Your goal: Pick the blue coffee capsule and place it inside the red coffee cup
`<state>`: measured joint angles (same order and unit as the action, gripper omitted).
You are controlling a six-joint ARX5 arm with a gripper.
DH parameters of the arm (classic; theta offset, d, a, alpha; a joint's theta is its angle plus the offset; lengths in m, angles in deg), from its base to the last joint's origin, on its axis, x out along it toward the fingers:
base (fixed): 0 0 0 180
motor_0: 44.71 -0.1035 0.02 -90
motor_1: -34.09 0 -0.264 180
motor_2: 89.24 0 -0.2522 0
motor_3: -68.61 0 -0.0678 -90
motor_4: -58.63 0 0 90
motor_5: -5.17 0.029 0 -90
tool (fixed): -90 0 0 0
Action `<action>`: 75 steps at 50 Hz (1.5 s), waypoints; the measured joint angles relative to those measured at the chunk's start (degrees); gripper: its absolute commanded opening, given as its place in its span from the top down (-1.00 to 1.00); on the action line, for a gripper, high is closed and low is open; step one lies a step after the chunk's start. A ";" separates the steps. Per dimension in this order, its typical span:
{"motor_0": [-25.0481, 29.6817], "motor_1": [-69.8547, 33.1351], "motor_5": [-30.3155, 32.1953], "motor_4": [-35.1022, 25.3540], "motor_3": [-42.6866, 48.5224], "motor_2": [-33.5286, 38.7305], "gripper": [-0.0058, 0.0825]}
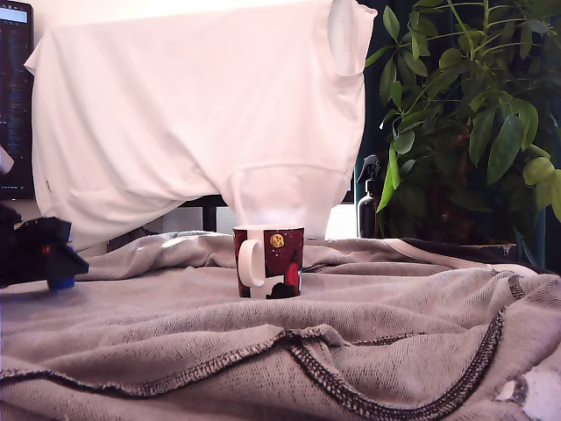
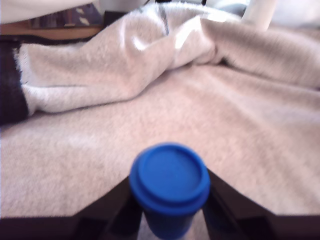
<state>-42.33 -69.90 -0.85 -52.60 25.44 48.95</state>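
- I see the blue coffee capsule (image 2: pixel 169 187) as smooth plastic with a soft sheen on its flat rimmed end.
- The red coffee cup (image 1: pixel 268 261) looks like glazed ceramic, glossy, with a smooth white handle.
- The grey cloth (image 1: pixel 263 351) under them is a fuzzy, matt knit with rough dark overlock stitching along its hem.
- The white sheet (image 1: pixel 202 105) behind is thin, smooth fabric.
- My end effector (image 1: pixel 54 263) looks like matt black plastic.
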 measured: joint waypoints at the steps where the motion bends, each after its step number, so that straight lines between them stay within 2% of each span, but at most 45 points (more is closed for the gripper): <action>1: 0.00 0.02 -0.76 -0.35 -0.55 0.00 0.91; 10: 0.33 1.92 -8.72 -3.89 -7.72 0.00 0.91; 15: 1.53 3.10 -9.55 -4.13 -10.58 -0.02 0.91; 29: 5.95 3.13 -11.87 -5.92 -10.88 -0.17 0.91; 39: 13.57 3.13 -11.87 -6.19 -10.45 -5.03 0.91; 49: 18.82 3.13 -11.78 -5.95 -3.34 -11.82 0.91; 58: 22.08 3.13 -8.24 -5.09 5.99 -17.25 0.91; 75: 26.12 3.13 -3.52 -1.07 11.37 -18.78 0.89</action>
<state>-16.22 -66.77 -4.37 -53.67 36.81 30.18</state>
